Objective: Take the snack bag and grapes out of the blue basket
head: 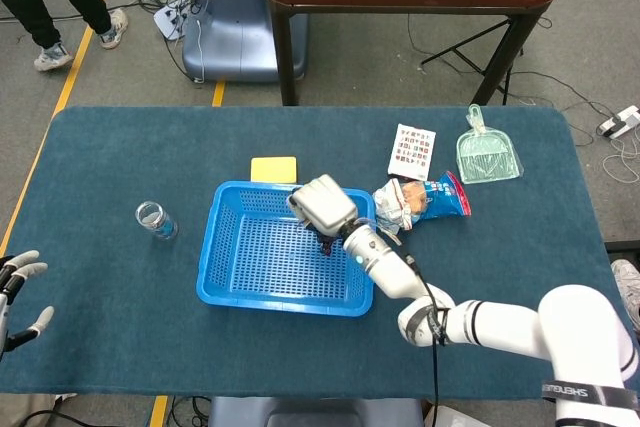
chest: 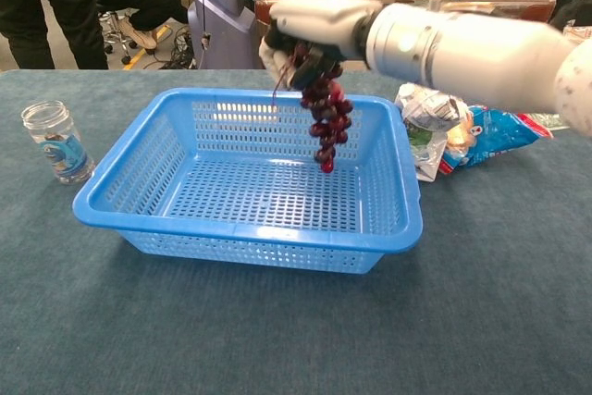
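Right hand (chest: 310,30) raised above the far right part of the blue basket (chest: 129,187), palm down, forearm reaching in from the right. Fingers clamped on the stem end of the grapes (chest: 326,117); the bunch hangs free, clear of the basket floor. Snack bag (chest: 490,131) lies on the table (chest: 277,330) just right of the basket, outside it. Left hand (head: 15,292) at the table's near left edge, fingers apart, holding nothing.
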{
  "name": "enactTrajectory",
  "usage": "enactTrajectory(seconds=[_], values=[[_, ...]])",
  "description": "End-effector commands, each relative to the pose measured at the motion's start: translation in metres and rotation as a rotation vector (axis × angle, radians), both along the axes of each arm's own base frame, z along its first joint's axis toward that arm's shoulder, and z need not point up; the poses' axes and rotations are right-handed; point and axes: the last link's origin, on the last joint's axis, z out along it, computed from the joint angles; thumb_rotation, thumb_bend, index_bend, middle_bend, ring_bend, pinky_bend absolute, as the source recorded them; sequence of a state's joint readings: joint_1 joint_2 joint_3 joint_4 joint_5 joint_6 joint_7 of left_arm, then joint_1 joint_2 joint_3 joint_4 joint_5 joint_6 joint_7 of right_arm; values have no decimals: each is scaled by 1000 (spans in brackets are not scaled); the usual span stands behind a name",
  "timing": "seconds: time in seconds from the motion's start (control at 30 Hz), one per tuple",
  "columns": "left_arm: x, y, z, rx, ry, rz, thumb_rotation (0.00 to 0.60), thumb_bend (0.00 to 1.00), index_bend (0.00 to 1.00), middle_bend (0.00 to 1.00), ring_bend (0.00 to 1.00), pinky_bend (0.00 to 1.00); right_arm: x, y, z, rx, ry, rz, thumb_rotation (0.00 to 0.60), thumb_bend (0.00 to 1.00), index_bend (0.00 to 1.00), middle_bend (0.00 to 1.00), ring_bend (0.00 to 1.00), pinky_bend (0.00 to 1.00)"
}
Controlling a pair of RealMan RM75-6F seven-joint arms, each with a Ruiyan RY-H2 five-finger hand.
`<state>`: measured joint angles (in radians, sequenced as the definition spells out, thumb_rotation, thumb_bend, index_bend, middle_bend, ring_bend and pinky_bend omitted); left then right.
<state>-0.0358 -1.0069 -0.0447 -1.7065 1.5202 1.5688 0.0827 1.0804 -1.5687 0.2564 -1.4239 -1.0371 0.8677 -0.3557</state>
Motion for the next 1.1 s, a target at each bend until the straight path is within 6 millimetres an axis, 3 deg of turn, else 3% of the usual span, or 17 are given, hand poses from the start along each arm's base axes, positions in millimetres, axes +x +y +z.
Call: enactTrajectory(seconds=[0.03, 0.27, 0.37, 0.47, 0.57, 0.73, 0.87, 1.0, 1.1], values=[[1, 1, 0, -2, 0, -5, 600, 274, 361, 213, 164, 245, -6, -5, 46, -86, -84, -15, 600, 743, 646, 529, 530, 862], [6, 4, -4, -14, -1, -20, 600, 274, 361, 213, 164, 245, -35, -20, 108, -238, -82, -73, 600, 728, 646, 529, 530, 862], [7, 4, -5, -16, -3, -23, 600, 274, 361, 212, 164, 245, -52, -28, 122, -284, -43, -117, 600, 717, 646, 522, 530, 862], [7, 4, -7, -21, -6, -27, 600, 274, 361, 212, 164, 245, -69, -37, 121, -287, 8, -173, 600, 692, 645, 473, 521, 847], [8, 3, -8, -24, -7, -28, 600, 274, 362, 212, 164, 245, -82, -44, 114, -254, 52, -230, 600, 637, 534, 373, 445, 751], [6, 3, -7, -25, -2, -22, 600, 274, 362, 212, 164, 245, -91, -47, 107, -190, 63, -285, 600, 514, 35, 89, 157, 432], [5, 4, -7, -26, 0, -20, 600, 274, 362, 212, 164, 245, -93, -45, 115, -195, 41, -279, 600, 486, 0, 0, 39, 304], [5, 5, -7, -27, -2, -24, 600, 274, 362, 213, 164, 245, -101, -31, 133, -237, 30, -259, 600, 485, 0, 6, 32, 297], [5, 6, -6, -28, -1, -25, 600, 274, 362, 212, 164, 245, -120, -11, 148, -299, 52, -257, 600, 484, 0, 56, 47, 297]])
